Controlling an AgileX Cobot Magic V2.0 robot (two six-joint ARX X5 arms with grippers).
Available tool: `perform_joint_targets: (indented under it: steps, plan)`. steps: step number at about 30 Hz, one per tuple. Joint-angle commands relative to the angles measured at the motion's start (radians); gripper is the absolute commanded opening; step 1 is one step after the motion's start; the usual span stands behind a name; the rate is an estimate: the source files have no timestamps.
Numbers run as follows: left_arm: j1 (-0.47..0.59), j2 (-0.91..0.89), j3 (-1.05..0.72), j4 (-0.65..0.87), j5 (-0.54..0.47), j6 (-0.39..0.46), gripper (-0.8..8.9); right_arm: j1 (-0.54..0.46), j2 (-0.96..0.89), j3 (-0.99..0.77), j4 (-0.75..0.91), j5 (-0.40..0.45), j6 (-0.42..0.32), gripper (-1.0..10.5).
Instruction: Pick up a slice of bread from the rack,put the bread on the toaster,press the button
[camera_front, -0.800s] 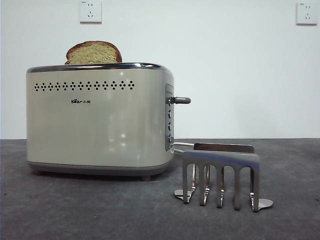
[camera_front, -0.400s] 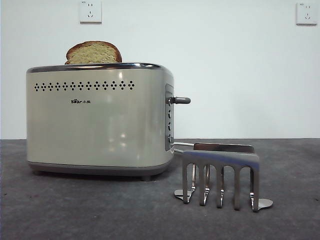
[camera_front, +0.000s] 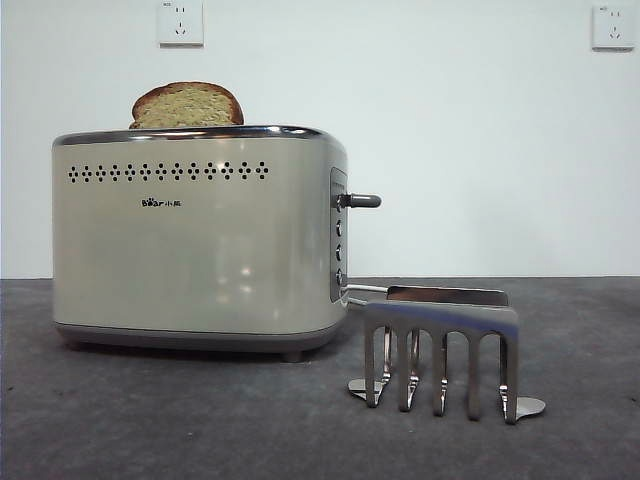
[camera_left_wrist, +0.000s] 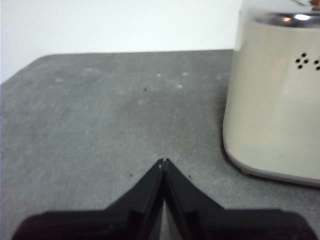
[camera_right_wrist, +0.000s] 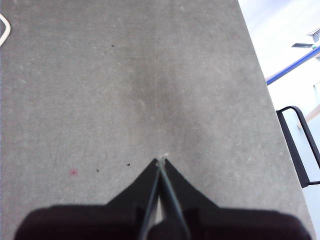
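Bread (camera_front: 188, 104) stands in the toaster (camera_front: 200, 240), domed crust up; both my grippers are closed on nothing.

My left gripper (camera_left_wrist: 164, 162), tips pressed together, hovers beside the toaster's smooth cream wall; my right gripper (camera_right_wrist: 161, 161), equally pinched, hangs over bare speckled grey table (camera_right_wrist: 130, 80). The shiny pronged rack (camera_front: 442, 352) stands empty beside the toaster's lever (camera_front: 360, 201), before a white wall with sockets (camera_front: 181, 22).

The right gripper (camera_right_wrist: 161, 162), fingers pressed together, hangs over grey table (camera_right_wrist: 125, 75).

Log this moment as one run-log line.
bread: in toaster slot, top showing | rack: no bread | left gripper: shut, beside toaster | right gripper: shut, over table
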Motion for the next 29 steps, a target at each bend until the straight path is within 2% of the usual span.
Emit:
perform_joint_targets:
  steps: [1,8,13,29]
  plan:
    - [0.006,-0.009,-0.01,0.002,0.011,0.046,-0.04,0.0,0.004,-0.001,0.01,0.003,-0.004,0.0]
    - [0.008,-0.009,-0.01,0.002,0.011,0.148,-0.04,0.0,0.004,-0.001,0.013,0.004,-0.004,0.0]
    - [0.008,-0.009,-0.01,0.005,0.027,0.075,-0.04,0.0,0.004,-0.001,0.013,0.004,-0.004,0.0]
    - [0.008,0.022,-0.01,0.004,0.035,0.076,-0.04,0.0,0.004,-0.001,0.013,0.004,-0.004,0.0]
